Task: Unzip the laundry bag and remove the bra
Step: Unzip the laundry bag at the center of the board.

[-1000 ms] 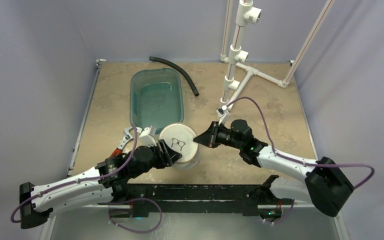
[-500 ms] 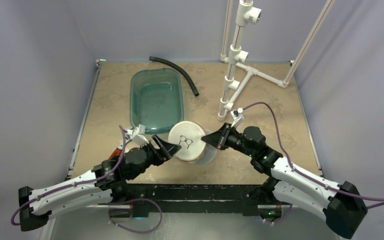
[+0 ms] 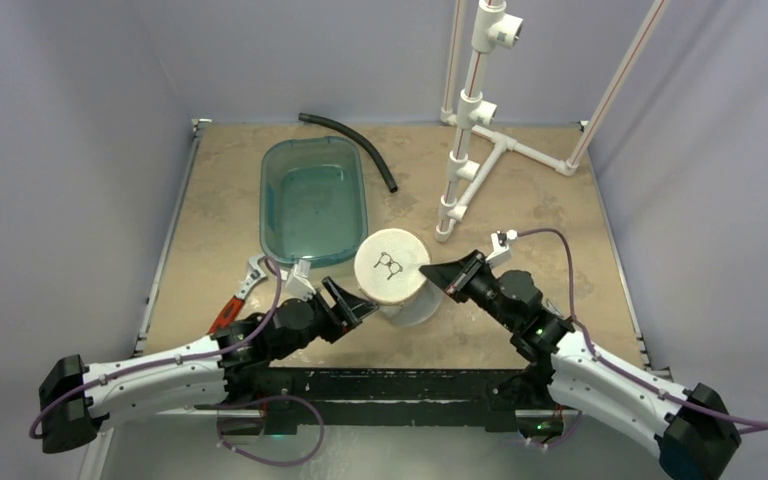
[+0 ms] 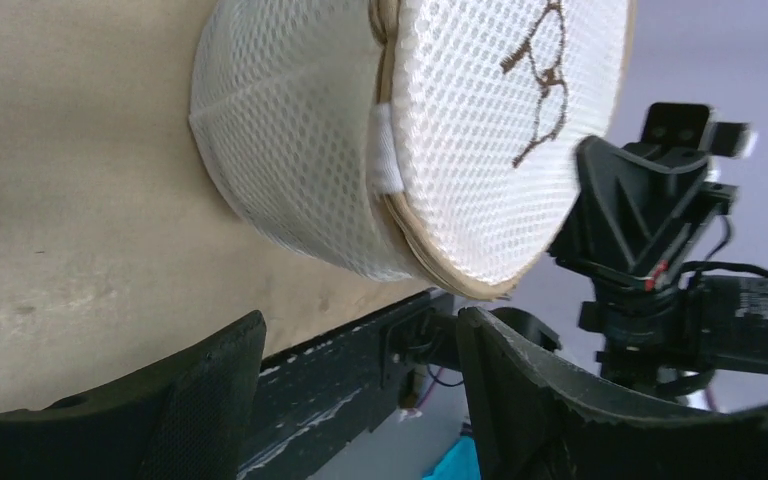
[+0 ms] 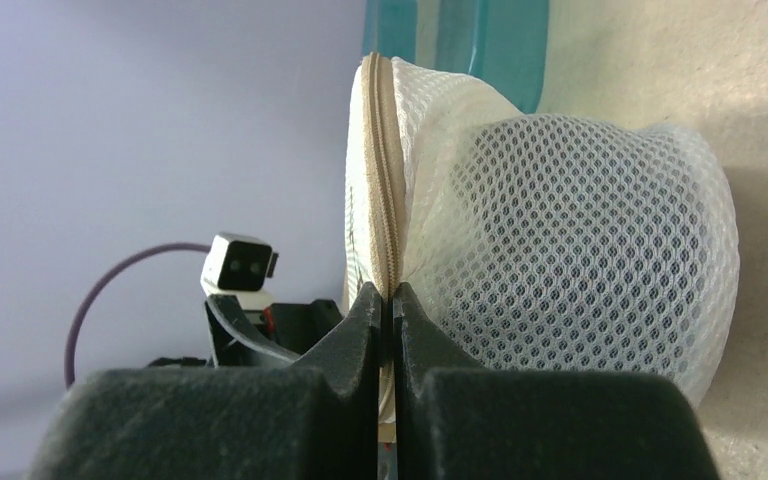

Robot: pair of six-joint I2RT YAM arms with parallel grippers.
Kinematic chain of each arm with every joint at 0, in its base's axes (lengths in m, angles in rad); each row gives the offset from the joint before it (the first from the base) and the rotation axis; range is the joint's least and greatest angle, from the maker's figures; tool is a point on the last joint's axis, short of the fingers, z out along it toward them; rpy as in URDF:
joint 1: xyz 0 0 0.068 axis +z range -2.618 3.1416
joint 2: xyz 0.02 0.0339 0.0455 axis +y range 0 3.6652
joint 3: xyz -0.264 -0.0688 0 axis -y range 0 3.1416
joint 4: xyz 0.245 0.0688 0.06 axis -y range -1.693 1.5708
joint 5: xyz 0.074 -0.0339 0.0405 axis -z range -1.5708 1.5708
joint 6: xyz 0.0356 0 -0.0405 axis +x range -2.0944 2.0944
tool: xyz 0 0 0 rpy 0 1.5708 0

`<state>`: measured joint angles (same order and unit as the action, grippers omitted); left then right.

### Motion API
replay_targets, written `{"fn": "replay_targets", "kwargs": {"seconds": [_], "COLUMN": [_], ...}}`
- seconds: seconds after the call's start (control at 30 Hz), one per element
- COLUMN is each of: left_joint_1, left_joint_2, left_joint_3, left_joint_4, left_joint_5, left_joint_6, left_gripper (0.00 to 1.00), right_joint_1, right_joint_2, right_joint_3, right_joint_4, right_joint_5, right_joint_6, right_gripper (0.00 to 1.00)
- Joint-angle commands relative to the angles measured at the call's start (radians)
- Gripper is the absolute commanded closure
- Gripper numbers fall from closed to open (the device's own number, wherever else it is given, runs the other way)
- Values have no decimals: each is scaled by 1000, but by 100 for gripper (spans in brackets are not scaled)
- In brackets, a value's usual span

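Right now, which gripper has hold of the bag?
The right gripper: jaws shut on the bag's zip seam. The left gripper is open, holding nothing.

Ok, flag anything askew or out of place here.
The laundry bag sits tilted, not flat: the right gripper has its jaws shut on the zip seam at the rim. The left gripper stands open, apart from it.

laundry bag (image 3: 392, 270): middle of table (image 3: 560, 220), between both grippers
left gripper (image 3: 358, 303): near-left of bag, just apart
right gripper (image 3: 432, 276): right of bag, on its zip rim
tub (image 3: 312, 198): behind-left of bag, near
hose (image 3: 352, 145): behind tub, toward its right
pipe stand (image 3: 470, 150): far right of table
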<state>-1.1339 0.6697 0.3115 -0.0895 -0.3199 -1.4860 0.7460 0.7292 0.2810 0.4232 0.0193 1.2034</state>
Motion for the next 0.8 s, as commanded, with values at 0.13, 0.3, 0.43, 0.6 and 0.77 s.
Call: {"fn": "replay_targets", "kwargs": {"seconds": [0.13,0.3,0.43,0.6,0.77], "left_joint_1": [-6,-6,-10,-13,-12], "left_joint_2": [45,137,168,211,294], "left_joint_3": [23,27,-19,28,50], "left_joint_4": [215,297,434,460,471], "left_joint_5": [-49,-55,-80,-108,-72], "left_joint_6": [-71,-104,-151,-128,-138], "left_gripper": [31,32,40,41,51], "right_joint_1": [20,42,55,65,69], "right_joint_2": [-112,-147,-142,-149,-137], "right_joint_3": [-72,-91,-74,-76,-80], "right_joint_4": [74,61,38,32,42], "right_joint_5": [138,160,157,169,170], "right_joint_6": [117,139,131,132,129], "right_gripper": [100,100,100,100,100]}}
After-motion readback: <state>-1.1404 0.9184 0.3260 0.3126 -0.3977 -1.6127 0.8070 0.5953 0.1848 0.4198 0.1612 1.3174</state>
